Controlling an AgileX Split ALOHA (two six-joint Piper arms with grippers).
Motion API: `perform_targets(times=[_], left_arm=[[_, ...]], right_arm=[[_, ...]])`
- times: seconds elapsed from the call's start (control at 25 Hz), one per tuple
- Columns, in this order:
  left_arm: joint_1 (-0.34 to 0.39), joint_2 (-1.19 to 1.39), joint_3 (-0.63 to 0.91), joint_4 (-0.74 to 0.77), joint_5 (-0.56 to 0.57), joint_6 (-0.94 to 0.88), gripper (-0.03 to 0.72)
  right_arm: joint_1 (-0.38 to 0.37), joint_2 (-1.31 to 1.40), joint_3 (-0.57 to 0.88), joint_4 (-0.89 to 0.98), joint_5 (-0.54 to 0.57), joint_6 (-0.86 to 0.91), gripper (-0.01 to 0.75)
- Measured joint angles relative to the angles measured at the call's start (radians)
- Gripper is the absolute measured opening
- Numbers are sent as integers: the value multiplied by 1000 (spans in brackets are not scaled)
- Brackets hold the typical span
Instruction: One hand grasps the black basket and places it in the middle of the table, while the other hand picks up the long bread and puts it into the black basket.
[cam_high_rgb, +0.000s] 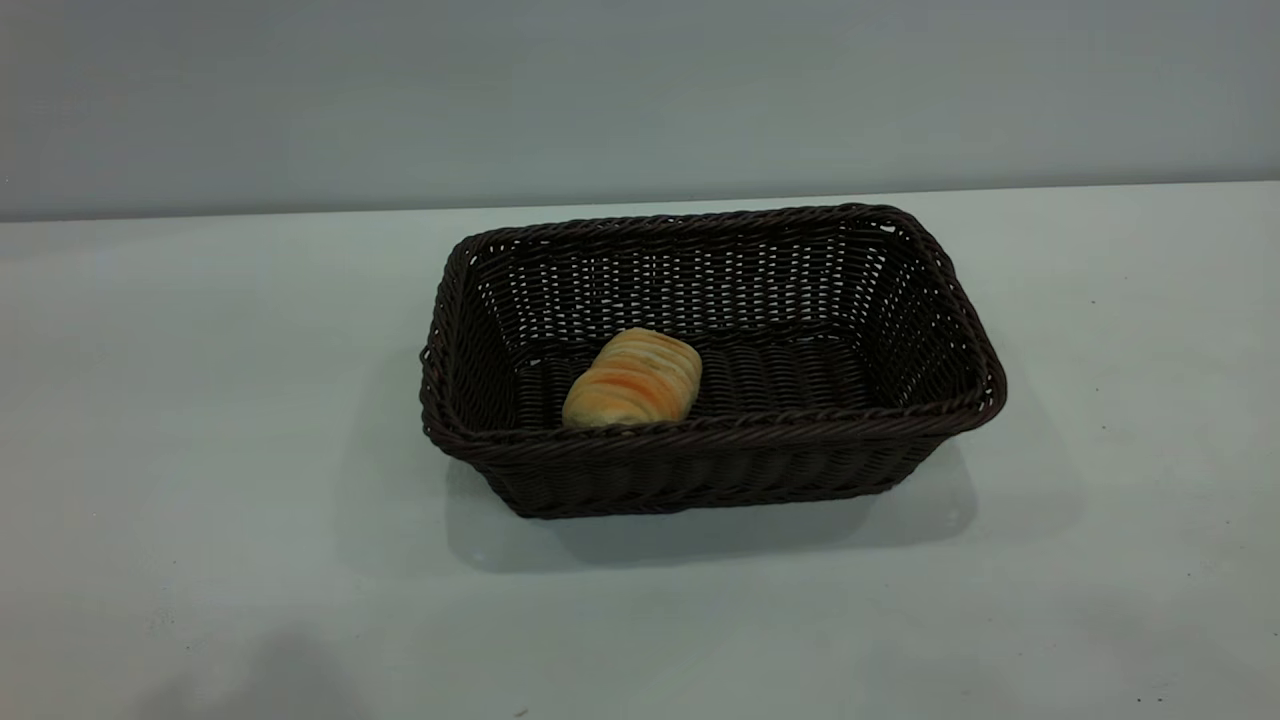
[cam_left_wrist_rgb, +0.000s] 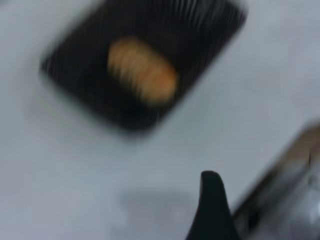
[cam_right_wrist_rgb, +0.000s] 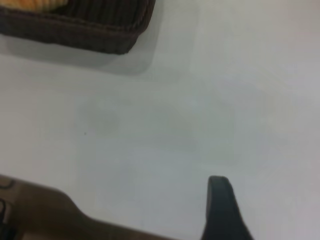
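basket: the black basket (cam_high_rgb: 930, 300) sits flat on the table (cam_high_rgb: 200, 400), about mid-table in the exterior view, long side facing that camera.
bread: the long bread (cam_high_rgb: 633, 379) lies on the basket floor, in the basket's left half as the exterior view shows it, close to the near wall. Striped side up, nothing touching it.
left wrist view: basket (cam_left_wrist_rgb: 200, 45) and bread (cam_left_wrist_rgb: 142, 70) seen from above, blurred. Bread is inside the rim.
my left gripper: only one black fingertip (cam_left_wrist_rgb: 212, 200) shows at the frame edge, over bare table (cam_left_wrist_rgb: 75, 175), well apart from the basket. Second finger is out of frame, so I cannot tell whether it's spread or pressed together. Holding nothing that I can see.
right wrist view: one corner of the basket (cam_right_wrist_rgb: 100, 35) shows, with a sliver of the bread (cam_right_wrist_rgb: 35, 4) above its rim.
my right gripper: one black fingertip (cam_right_wrist_rgb: 222, 210) in view, over bare table (cam_right_wrist_rgb: 200, 100), well clear of the basket corner. Other finger not visible; cannot tell spread or closed. Nothing seen in it.
exterior view: neither arm appears in it, only basket, bread and table.
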Motion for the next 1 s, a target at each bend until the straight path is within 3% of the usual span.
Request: perform_targets(times=[0.08,0.64,1.0], left_arm=[[0,-47,24,42,106,-46,572],[0,-473,615,77,80,-128,570],[0,-715,724,127,61,-173,568]], right_arm=[[0,-19,0,0,1,0,483],[0,-68,0,-35,2,0,483],[0,-68,0,-30,2,0,483]])
